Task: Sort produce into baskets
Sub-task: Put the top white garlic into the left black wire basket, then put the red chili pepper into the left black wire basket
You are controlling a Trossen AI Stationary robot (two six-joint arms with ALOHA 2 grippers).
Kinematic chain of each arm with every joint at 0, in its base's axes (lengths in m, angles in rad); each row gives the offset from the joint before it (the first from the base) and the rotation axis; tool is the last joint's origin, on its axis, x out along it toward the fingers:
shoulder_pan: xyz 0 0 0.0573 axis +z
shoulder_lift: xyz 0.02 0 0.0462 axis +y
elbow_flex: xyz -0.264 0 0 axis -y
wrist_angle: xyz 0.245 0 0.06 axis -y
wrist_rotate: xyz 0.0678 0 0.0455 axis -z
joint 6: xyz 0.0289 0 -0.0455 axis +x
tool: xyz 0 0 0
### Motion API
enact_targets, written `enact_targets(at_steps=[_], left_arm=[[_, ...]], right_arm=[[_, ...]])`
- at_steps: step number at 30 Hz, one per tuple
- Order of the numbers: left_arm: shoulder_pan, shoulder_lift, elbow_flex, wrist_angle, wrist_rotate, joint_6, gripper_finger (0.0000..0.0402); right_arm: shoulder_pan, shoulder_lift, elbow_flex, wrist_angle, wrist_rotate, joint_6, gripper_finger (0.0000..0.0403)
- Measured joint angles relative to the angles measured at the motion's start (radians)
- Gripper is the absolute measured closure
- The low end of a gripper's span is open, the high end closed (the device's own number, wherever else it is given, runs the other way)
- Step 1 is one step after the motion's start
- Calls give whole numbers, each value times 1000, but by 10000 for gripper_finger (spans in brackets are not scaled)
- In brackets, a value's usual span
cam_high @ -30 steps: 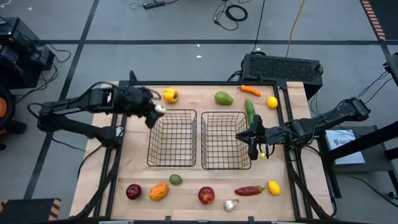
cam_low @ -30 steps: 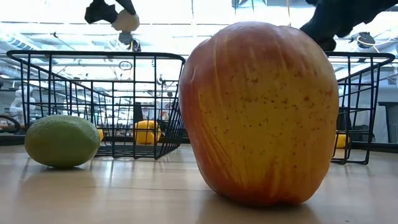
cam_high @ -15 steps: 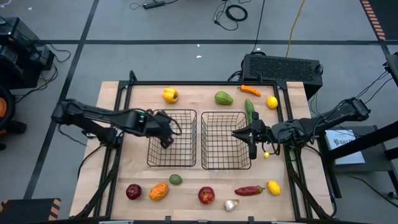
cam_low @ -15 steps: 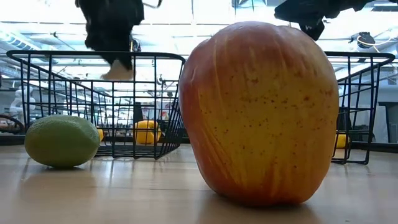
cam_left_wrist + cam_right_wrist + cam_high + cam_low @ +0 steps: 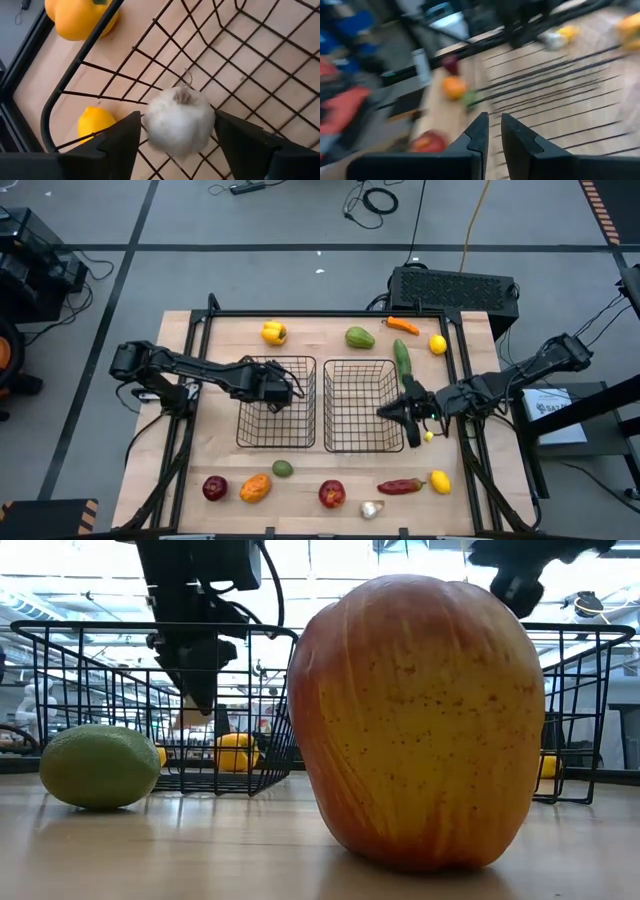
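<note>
While inside basket [image 5: 165,55]: garlic [image 5: 179,123], prob. claw-held [image 5: 177,137].

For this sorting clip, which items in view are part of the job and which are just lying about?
Part of the job:
- left basket
- right basket
- garlic bulb between the left gripper fingers, inside the left basket
- loose produce on the table: yellow pepper, cucumber, red apple, second garlic bulb
- right gripper, shut, over the right basket

Lying about:
- black case behind the table
- floor cables

High view straight down over table [image 5: 300,480]; low view level, close behind apple [image 5: 418,720]; both share baskets [image 5: 277,402].
</note>
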Motion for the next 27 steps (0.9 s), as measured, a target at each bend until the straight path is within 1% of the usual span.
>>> enact_targets(at_steps=[2, 5, 9, 13, 19, 23, 27], left_arm=[[7, 1, 0, 0, -2, 0, 117], [15, -2, 0, -1, -26, 0, 84], [16, -16, 8, -9, -39, 1, 53], [-6, -49, 45, -11, -38, 0, 53], [-104, -153, 78, 34, -73, 1, 66], [-203, -225, 79, 79, -100, 1, 70], [-314, -268, 79, 133, -156, 2, 71]], right_arm=[[47, 0, 0, -1, -13, 63, 360], [129, 0, 0, -3, 2, 136, 360], [247, 1, 0, -3, 92, 218, 360], [358, 23, 0, -3, 200, 281, 360], [480, 111, -1, 26, 299, 381, 360], [545, 176, -1, 29, 314, 480, 360], [615, 226, -1, 30, 311, 603, 360]])
